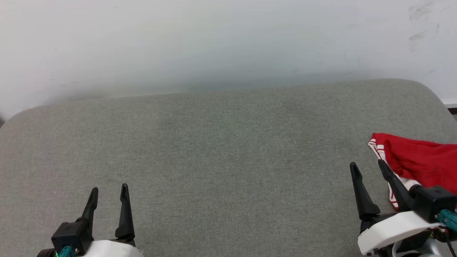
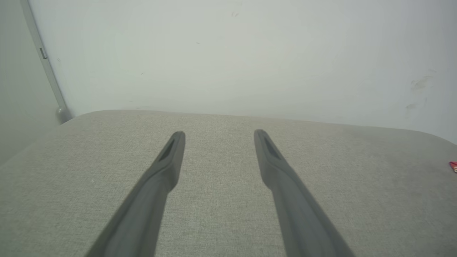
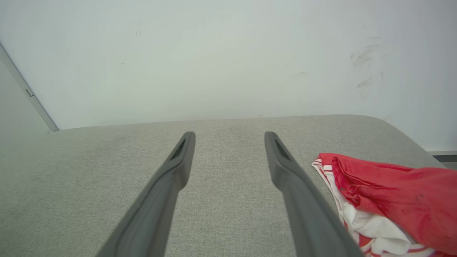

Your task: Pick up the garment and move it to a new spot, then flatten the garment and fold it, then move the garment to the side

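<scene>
The garment [image 1: 421, 160] is a crumpled red shirt with white and red-white striped trim, lying bunched at the far right of the grey cushioned surface [image 1: 221, 153]. In the right wrist view the garment [image 3: 392, 200] sits just right of my right finger. My right gripper [image 1: 368, 167] hovers open immediately left of the garment, nothing between its fingers. Far across at the lower left, my left gripper [image 1: 109, 191] is open and holds nothing. A sliver of the garment [image 2: 453, 166] peeks in at the right edge of the left wrist view.
A white wall [image 1: 228, 43] with a few scuff marks rises directly behind the grey surface. The surface's rounded right corner [image 1: 433, 94] falls away near the garment. A grey vertical strip [image 2: 44, 67] runs down the wall at the left.
</scene>
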